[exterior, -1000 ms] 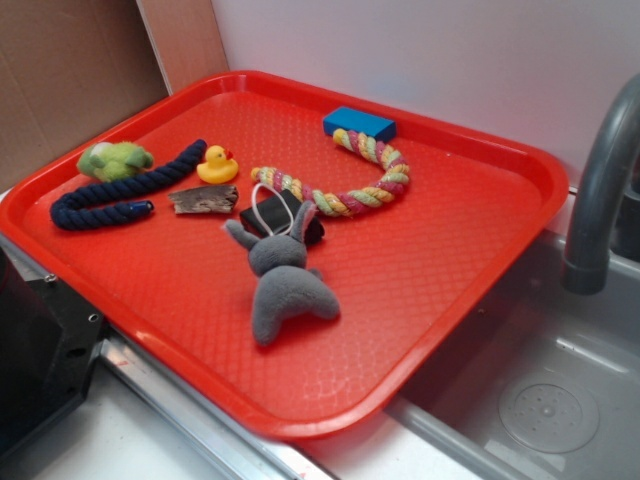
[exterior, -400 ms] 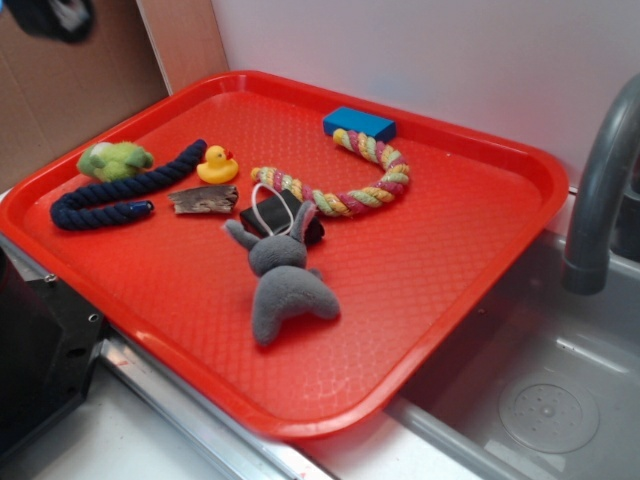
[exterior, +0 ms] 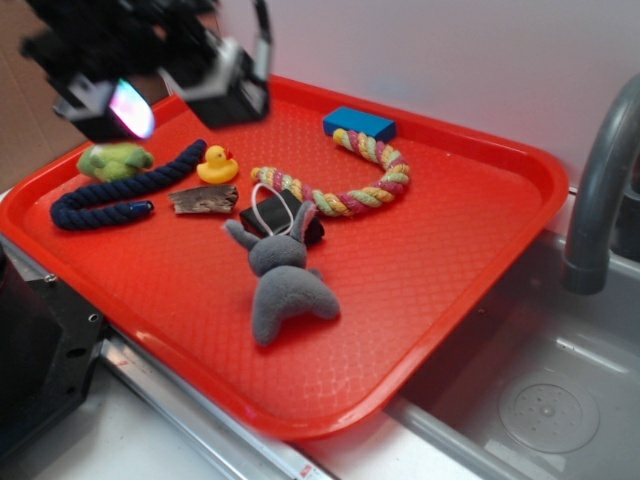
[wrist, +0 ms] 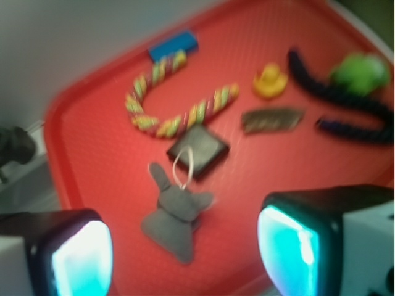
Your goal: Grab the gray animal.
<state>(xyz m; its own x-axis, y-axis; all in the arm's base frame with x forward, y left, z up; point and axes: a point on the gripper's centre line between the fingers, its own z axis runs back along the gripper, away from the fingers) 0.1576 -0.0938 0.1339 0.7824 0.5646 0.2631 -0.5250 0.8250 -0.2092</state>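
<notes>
- Gripper (wrist: 185, 259) hung above the far left of the red tray (exterior: 470, 290), its two fingers (wrist: 290, 246) spread wide with nothing between them, blurred in the exterior view.
- The gray animal (exterior: 283, 283) lay flat near the tray's middle, ears touching a black square pad (exterior: 285, 215).
- A yellow duck (exterior: 217, 165), a green plush (exterior: 115, 160), a dark blue rope (exterior: 125, 190), a multicolored rope (exterior: 350, 185) and a blue block (exterior: 359, 123) lay farther back.

Gray plush bunny (wrist: 174, 216) lying on red tray (wrist: 80, 154), ears toward black square pad (wrist: 199, 150); gripper (wrist: 185, 253) above, fingers spread wide apart.
</notes>
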